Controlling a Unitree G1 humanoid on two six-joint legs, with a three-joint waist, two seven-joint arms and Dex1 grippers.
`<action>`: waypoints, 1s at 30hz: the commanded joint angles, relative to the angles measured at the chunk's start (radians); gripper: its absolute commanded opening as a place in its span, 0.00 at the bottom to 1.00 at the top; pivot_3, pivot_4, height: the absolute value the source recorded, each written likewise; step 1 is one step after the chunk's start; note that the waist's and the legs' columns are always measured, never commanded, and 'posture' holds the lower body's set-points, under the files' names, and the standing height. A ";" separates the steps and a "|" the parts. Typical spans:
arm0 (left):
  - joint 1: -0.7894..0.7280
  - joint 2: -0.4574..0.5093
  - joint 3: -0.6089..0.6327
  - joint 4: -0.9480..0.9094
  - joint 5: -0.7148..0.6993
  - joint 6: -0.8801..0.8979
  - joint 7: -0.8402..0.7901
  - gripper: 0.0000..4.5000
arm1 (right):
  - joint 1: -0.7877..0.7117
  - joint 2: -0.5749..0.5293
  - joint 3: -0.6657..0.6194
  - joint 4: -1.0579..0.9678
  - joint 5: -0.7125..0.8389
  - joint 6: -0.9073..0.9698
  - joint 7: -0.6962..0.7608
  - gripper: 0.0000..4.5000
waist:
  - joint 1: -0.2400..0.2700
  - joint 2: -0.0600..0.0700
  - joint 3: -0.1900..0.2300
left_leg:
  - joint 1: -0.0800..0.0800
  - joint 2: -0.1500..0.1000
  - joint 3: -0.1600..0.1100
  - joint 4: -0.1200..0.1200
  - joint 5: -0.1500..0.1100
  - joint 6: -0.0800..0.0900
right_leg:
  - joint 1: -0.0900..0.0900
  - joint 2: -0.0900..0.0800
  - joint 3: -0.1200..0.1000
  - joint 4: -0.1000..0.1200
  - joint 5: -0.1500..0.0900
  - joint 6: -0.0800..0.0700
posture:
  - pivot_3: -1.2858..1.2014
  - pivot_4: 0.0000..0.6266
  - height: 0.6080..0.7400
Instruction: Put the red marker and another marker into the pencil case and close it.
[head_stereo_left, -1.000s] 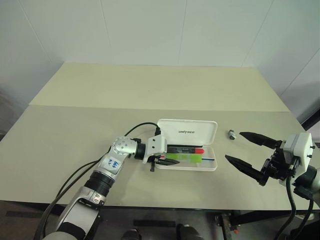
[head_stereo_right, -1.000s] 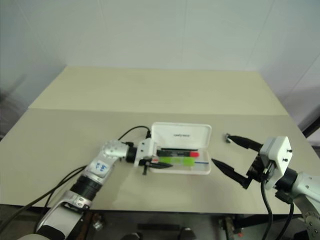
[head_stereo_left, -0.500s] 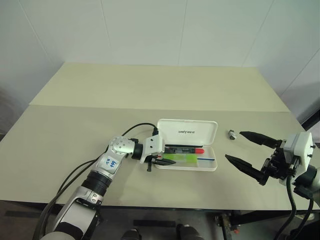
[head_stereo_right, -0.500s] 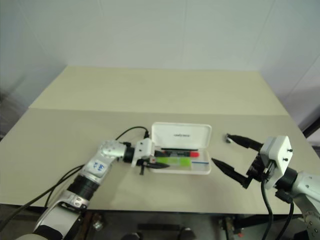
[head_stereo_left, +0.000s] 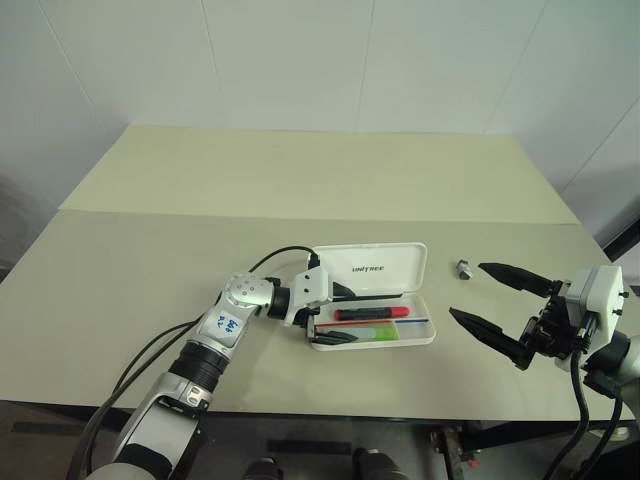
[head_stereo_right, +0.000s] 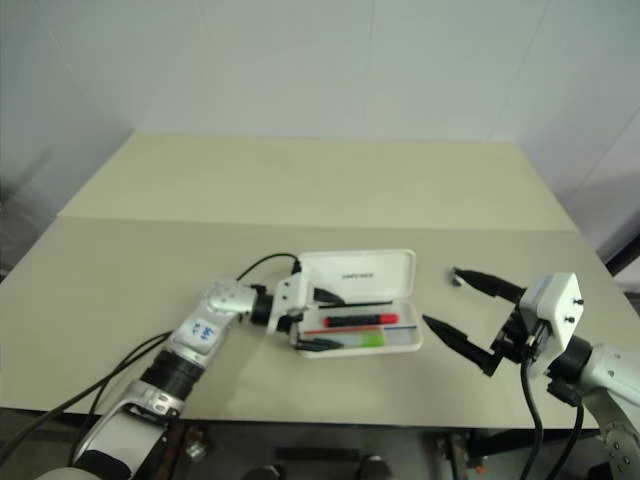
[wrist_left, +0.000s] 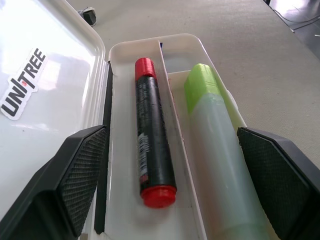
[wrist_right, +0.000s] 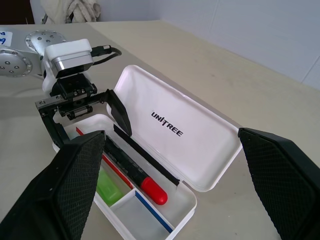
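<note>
The white pencil case lies open on the table, its lid tilted back. In its tray the red marker lies in the rear slot, with the green highlighter, the other marker, in the front slot. The left wrist view shows them side by side, red marker and highlighter, each loose. My left gripper is open, its fingers standing on either side of the case's left end and holding nothing. My right gripper hangs open to the right of the case, apart from it.
A small grey cap-like piece lies on the table between the case and my right gripper. A black cable loops off my left wrist. The table's front edge runs close below the case.
My left gripper has opened wide and let go of the green highlighter, which now rests in the tray. The case has shifted slightly. The right arm has stayed still.
</note>
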 joint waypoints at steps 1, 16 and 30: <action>-0.012 0.000 0.004 -0.034 -0.008 -0.027 -0.008 0.99 | -0.009 0.008 0.007 0.000 0.001 -0.023 0.005 1.00 | 0.000 0.000 0.000 | 0.000 0.000 0.000 0.000 0.000 0.000 | 0.000 0.000 0.000 0.000 0.000 0.000 | 0.52 0.24 1.00; 0.028 -0.004 0.034 -0.112 -0.154 -0.012 -0.147 0.99 | -0.046 0.011 0.040 0.044 -0.009 -0.036 0.014 1.00 | -0.001 0.000 0.000 | 0.000 0.000 0.000 0.000 0.000 0.000 | 0.000 0.000 0.000 0.001 0.000 0.000 | 0.52 0.24 1.00; 0.044 0.049 0.156 -0.239 -0.353 0.144 -0.206 0.99 | -0.118 0.091 0.115 0.167 -0.174 -0.041 -0.178 1.00 | -0.003 0.000 0.000 | 0.001 0.000 0.000 0.000 0.000 0.000 | 0.000 0.000 0.000 0.003 0.000 0.000 | 0.52 0.24 1.00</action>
